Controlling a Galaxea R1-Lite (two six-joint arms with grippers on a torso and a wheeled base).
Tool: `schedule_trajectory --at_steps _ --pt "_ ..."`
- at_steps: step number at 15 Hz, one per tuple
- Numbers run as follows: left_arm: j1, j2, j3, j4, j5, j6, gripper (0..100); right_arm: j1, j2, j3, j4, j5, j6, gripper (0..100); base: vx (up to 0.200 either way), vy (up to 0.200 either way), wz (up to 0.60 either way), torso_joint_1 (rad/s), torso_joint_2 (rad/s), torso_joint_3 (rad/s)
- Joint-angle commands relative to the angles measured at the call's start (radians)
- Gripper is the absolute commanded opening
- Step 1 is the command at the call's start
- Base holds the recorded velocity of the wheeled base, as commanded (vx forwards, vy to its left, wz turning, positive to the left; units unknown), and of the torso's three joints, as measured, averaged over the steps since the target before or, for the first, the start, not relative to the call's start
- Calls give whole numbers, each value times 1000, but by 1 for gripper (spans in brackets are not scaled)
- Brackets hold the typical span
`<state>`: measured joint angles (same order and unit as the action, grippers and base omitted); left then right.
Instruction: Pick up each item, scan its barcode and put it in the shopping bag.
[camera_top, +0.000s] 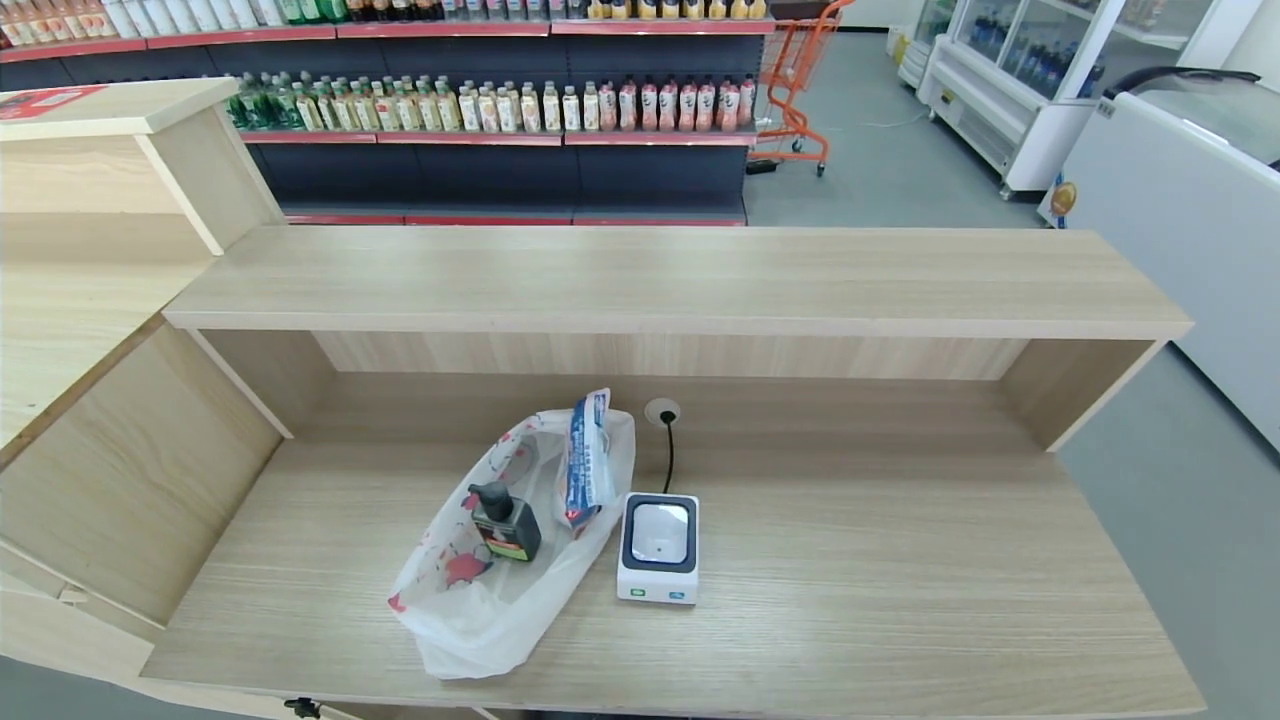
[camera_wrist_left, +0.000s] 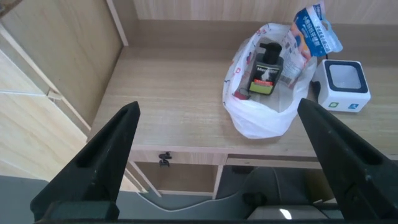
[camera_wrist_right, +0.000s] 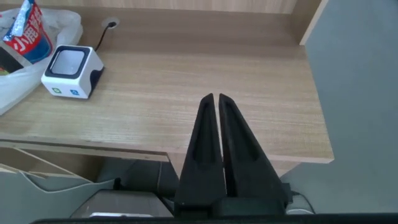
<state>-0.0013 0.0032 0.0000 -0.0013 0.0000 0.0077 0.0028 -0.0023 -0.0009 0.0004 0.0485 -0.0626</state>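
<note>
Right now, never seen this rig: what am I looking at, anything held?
It is a two-armed robot at a shop checkout counter. The big picture comes from a camera on its head, looking down; the other two come from cameras on its wrists. On the counter lies a white plastic shopping bag with a dark pump bottle and a blue packet in it, and beside it a small white barcode scanner. The left gripper is open, the right gripper shut; neither holds anything.

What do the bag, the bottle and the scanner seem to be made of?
Bag: thin plastic film, translucent; it crumples and contents show through. Bottle: dark, probably plastic, with pump top. Scanner: white hard plastic shell, seemingly; glossy glass-like window reflects light.
</note>
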Motion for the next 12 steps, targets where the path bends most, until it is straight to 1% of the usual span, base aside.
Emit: schedule_trajectory --at_steps 1,12 --pt "0 0 0 0 0 0 100 0 2 -1 0 1 0 0 0 0 0 0 0 0" --pt "0 0 0 0 0 0 100 0 2 1 0 1 0 0 0 0 0 0 0 0"
